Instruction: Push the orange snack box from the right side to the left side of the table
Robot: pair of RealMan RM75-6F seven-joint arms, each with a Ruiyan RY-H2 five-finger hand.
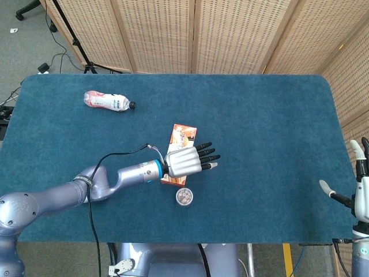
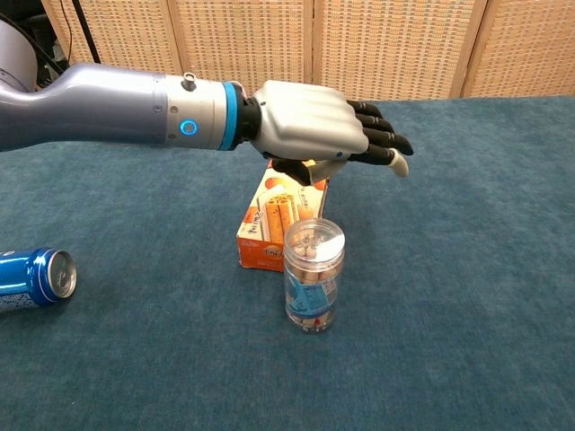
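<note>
Nearest, at the table's (image 1: 277,144) front edge, stood a clear plastic jar (image 2: 314,274) with a clear lid, upright on the blue cloth. Off to the left, also near, a blue can (image 2: 34,279) lay on its side, its open top facing right; only the chest view showed it, the left arm covering it from above.

Just behind the jar lay the orange snack box (image 2: 269,224), flat, its long side running away from the front edge and leaning a little right. It sat close to the middle of the table, slightly left of centre, its near end just beside the jar but apart from it as far as I could judge.

The left hand (image 1: 188,160) was stretched out flat above the box, palm down, fingers (image 2: 382,142) apart and pointing right past the box's right edge. It held nothing. The thumb was tucked beneath the palm, close to the box's top, though I could not say whether it touched.

At the far right edge the right hand (image 1: 360,190) was held nearly level, pointing forward, fingers spread and unoccupied, well apart from everything.

Farthest, toward the far left corner, a clear bottle (image 1: 108,101) with a pink label lay on its side.
</note>
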